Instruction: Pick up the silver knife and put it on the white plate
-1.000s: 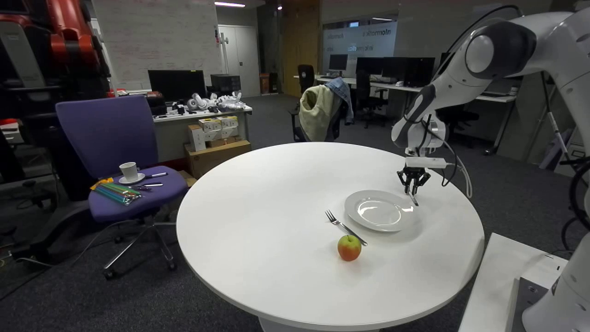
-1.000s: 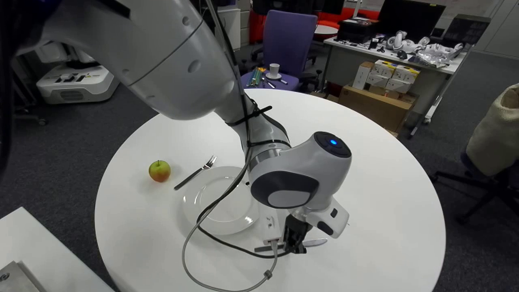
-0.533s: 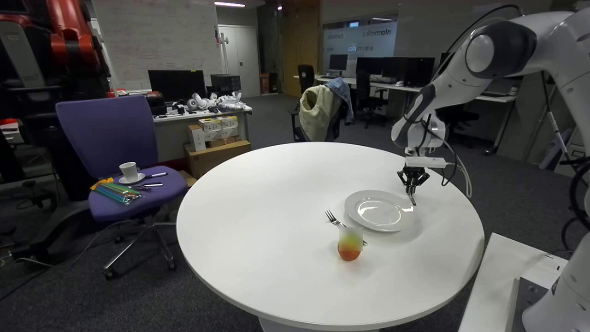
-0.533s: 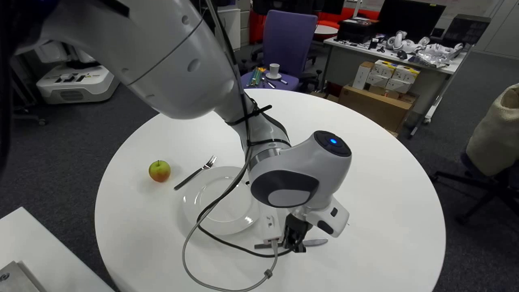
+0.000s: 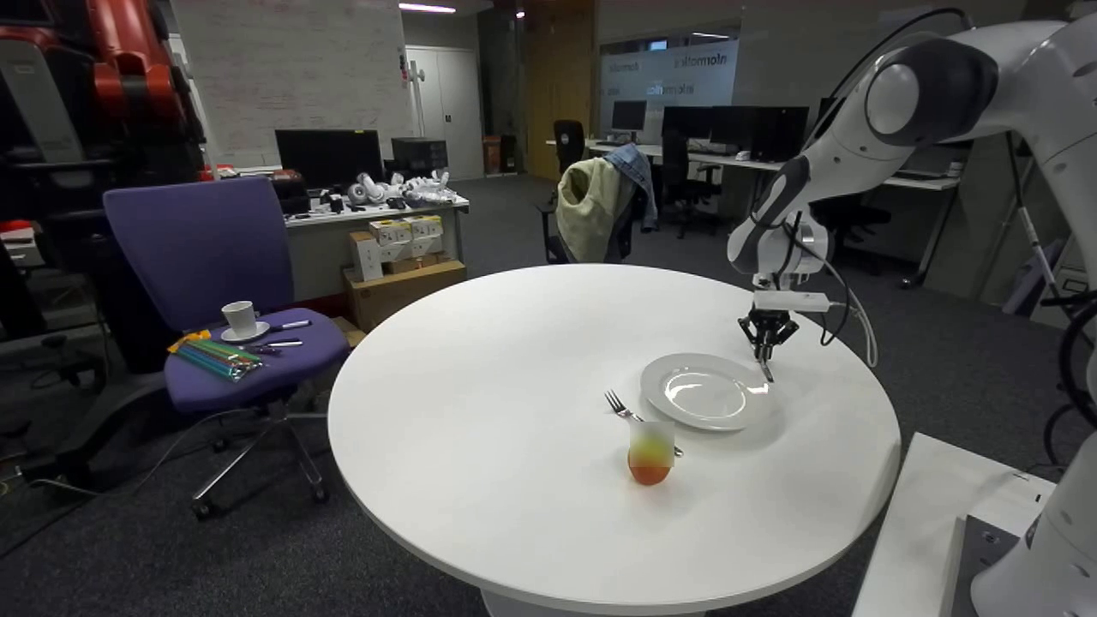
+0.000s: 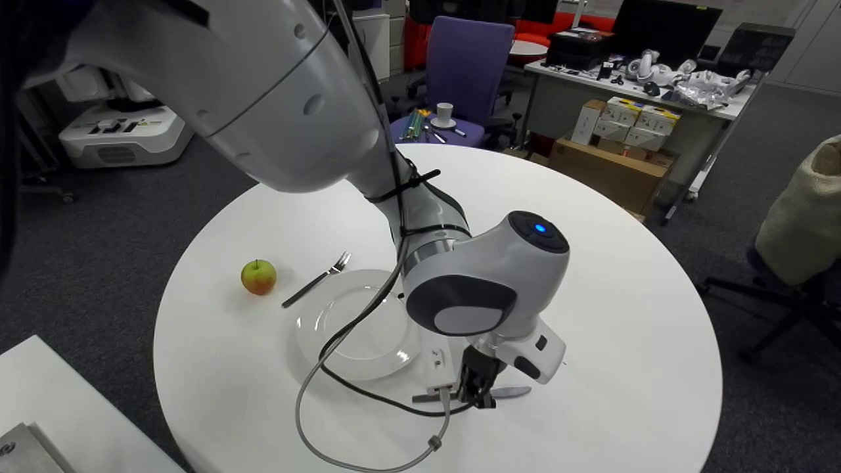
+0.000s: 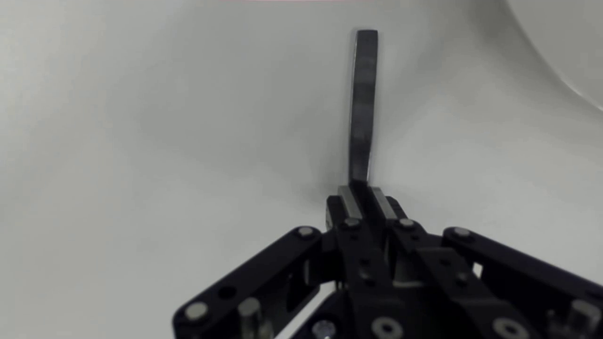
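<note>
The tool (image 7: 362, 197) pinches the knife (image 7: 363, 103) near mid-length, probably so that it hangs level when lifted over to the nearby plate (image 5: 704, 394).

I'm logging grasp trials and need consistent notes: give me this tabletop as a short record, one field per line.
Claw: closed on the silver knife, near its middle
Lift: not yet, the knife is still on the white table
White plate: on the table, beside the knife and apart from it
Fork: on the table, between plate and apple
Task stage: knife gripped, not yet on the plate
</note>
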